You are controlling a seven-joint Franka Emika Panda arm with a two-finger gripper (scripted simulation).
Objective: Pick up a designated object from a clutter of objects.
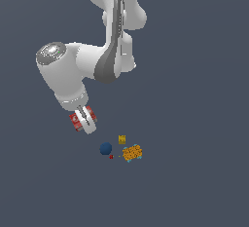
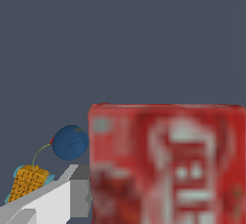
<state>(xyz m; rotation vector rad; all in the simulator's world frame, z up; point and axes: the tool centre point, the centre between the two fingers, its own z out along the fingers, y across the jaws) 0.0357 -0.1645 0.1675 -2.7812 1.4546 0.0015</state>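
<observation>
The designated object, a flat red box with white lettering [image 1: 76, 121] [image 2: 166, 163], hangs above the floor, held between my gripper's [image 1: 85, 120] fingers. The gripper is shut on it, up and toward the exterior view's left of the clutter. In the wrist view the box fills the near field, blurred, with one grey finger [image 2: 45, 201] beside it. Lying below are a dark blue ball [image 1: 106, 148] [image 2: 70, 142], a small yellow cube [image 1: 122, 139], an orange-and-teal patterned box [image 1: 132, 153] [image 2: 29, 181] and a tiny red item [image 1: 111, 157].
The white arm [image 1: 104, 60] reaches down from the top of the exterior view. A plain dark grey floor [image 1: 194, 123] surrounds the small group of objects.
</observation>
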